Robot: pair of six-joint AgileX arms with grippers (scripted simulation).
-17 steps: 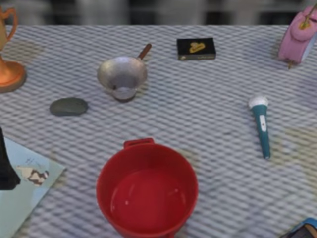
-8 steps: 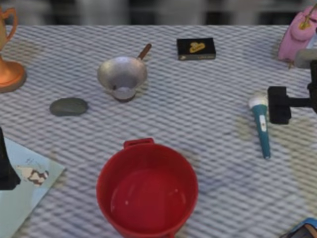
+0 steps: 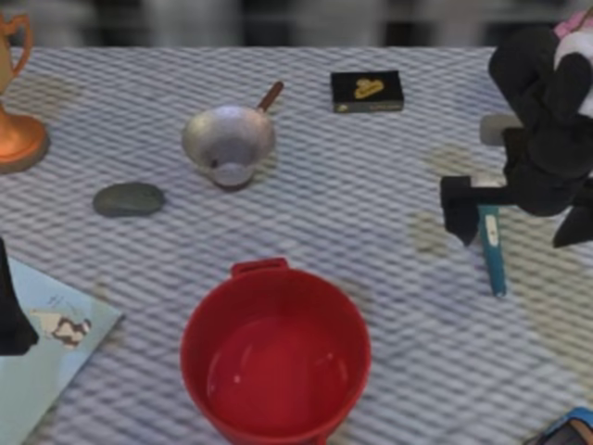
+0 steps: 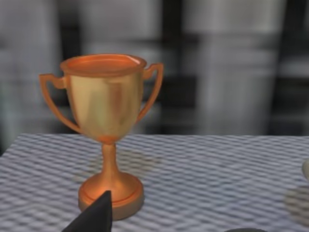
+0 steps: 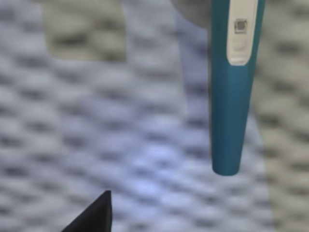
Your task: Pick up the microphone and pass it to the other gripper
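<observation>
the microphone (image 3: 492,250) lies flat on the grey woven tablecloth (image 3: 371,204) at the right of the top view, teal handle pointing toward the lower edge, its head hidden under the right arm. in the right wrist view the handle (image 5: 231,87) shows a white strip with a small dark mark that cannot be read.

the right gripper (image 3: 514,218) hangs over the head end, one black finger (image 3: 458,209) left of the handle and the other at the frame's right edge; the fingers stand wide apart and hold nothing. whether they touch the microphone cannot be told.

the red pot (image 3: 275,352) sits at lower centre; nothing shows inside it. the metal saucepan (image 3: 229,141) at upper centre-left lies well apart from it, with a grey stone (image 3: 129,199) to its left. open cloth separates the pot from the microphone.

a black box (image 3: 367,91) with a yellow emblem, not legible, sits at upper centre. an orange trophy (image 3: 17,120) stands at the upper left edge, a pale blue card (image 3: 42,348) at lower left.

the left gripper (image 3: 11,315) is parked at the left edge; its finger state cannot be told.
</observation>
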